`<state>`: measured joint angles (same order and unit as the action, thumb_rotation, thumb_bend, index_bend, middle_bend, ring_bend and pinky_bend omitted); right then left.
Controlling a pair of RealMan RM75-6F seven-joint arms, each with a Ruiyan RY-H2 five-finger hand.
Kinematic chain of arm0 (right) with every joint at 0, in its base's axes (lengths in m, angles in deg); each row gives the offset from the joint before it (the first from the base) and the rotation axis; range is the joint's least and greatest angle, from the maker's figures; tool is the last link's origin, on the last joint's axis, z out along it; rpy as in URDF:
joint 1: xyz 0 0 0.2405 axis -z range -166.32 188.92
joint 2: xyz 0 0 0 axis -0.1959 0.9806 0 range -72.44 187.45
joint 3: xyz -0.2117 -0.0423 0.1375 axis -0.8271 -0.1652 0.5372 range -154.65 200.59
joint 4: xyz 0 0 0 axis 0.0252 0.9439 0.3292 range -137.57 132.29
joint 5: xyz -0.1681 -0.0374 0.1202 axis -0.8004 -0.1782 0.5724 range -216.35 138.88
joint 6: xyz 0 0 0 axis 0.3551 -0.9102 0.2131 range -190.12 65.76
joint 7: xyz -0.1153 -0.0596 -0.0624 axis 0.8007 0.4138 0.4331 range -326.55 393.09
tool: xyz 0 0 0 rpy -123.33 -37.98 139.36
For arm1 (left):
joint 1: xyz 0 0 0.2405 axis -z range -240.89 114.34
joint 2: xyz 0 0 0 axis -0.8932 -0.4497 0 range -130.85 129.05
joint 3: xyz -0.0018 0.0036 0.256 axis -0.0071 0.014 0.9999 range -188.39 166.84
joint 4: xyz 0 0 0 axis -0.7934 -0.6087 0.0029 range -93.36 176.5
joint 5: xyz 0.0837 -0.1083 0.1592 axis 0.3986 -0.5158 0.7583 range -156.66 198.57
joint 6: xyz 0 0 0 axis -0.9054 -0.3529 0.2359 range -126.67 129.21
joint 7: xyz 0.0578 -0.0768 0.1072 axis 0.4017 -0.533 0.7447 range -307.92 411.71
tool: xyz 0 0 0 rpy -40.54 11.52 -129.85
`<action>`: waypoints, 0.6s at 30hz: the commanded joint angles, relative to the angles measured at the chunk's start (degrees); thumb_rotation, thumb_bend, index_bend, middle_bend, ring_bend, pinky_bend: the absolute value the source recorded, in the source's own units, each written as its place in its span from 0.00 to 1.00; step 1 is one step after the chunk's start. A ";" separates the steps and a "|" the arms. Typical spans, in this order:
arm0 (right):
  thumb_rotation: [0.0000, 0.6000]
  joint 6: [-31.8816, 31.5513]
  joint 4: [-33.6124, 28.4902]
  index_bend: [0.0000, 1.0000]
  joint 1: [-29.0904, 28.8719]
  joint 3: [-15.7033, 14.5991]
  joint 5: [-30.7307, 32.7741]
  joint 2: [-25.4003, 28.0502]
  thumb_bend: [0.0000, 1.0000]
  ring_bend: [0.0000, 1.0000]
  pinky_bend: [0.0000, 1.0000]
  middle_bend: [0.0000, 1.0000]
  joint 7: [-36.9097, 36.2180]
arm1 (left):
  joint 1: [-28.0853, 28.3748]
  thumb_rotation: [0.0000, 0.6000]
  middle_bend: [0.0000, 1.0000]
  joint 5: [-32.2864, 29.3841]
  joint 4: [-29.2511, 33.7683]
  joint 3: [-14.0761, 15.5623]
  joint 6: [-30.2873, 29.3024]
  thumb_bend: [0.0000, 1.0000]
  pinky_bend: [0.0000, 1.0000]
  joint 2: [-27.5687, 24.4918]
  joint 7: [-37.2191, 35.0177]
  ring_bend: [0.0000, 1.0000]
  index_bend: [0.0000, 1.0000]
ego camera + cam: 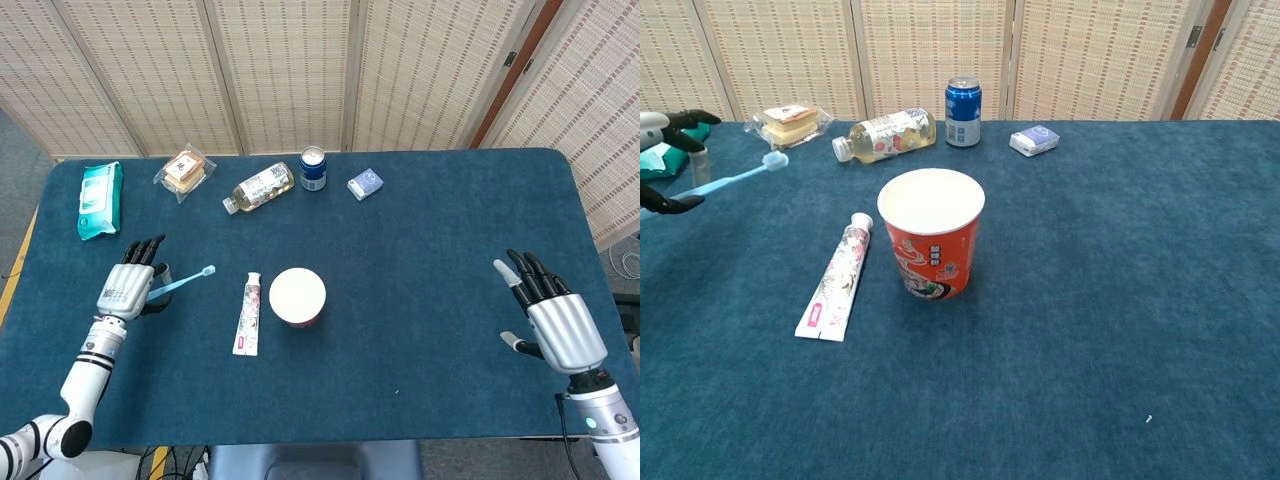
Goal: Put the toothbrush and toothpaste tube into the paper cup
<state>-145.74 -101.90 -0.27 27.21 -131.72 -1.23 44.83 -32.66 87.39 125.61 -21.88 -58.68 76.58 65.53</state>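
My left hand [128, 288] holds a light blue toothbrush [184, 282] above the table at the left, brush head pointing right and up. In the chest view that hand [664, 160] shows at the left edge with the toothbrush [738, 176] sticking out of it. The orange paper cup [297, 297] stands upright and empty near the table's middle, also in the chest view [932, 234]. A white flowered toothpaste tube [247, 314] lies flat just left of the cup [836, 277]. My right hand [552, 319] hovers open at the far right, holding nothing.
Along the back edge lie a green wipes pack [99, 199], a wrapped snack [183, 171], a bottle on its side [260, 187], a blue can [313, 168] and a small blue packet [365, 184]. Bare blue cloth stretches between the cup and my right hand.
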 commanded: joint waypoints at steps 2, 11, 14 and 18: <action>1.00 -0.33 0.16 0.00 0.14 0.03 -0.13 0.05 0.00 0.00 0.29 0.00 -0.51 | -0.09 1.00 0.00 -3.43 9.95 -3.05 0.77 0.36 0.00 -5.17 -3.80 0.00 0.79; 1.00 -1.91 0.72 0.00 0.91 0.00 -0.70 0.62 0.00 0.00 0.29 0.00 -2.46 | 1.42 1.00 0.00 -6.22 24.55 -4.65 5.18 0.36 0.00 -11.27 -8.37 0.00 0.80; 1.00 -2.49 1.04 0.00 1.25 -0.02 -0.79 0.85 0.00 0.00 0.29 0.00 -3.29 | 2.30 1.00 0.00 -6.17 26.99 -5.06 7.51 0.36 0.00 -12.16 -11.40 0.00 0.80; 1.00 -3.26 1.62 0.00 1.75 -0.05 -0.82 1.10 0.00 0.00 0.29 0.00 -4.55 | 3.52 1.00 0.00 -6.27 28.63 -6.05 10.24 0.36 0.00 -11.98 -16.71 0.00 0.81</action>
<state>-148.79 -100.47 1.32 27.17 -132.54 -0.22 40.56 -30.13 81.34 153.03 -27.16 -50.25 64.83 51.47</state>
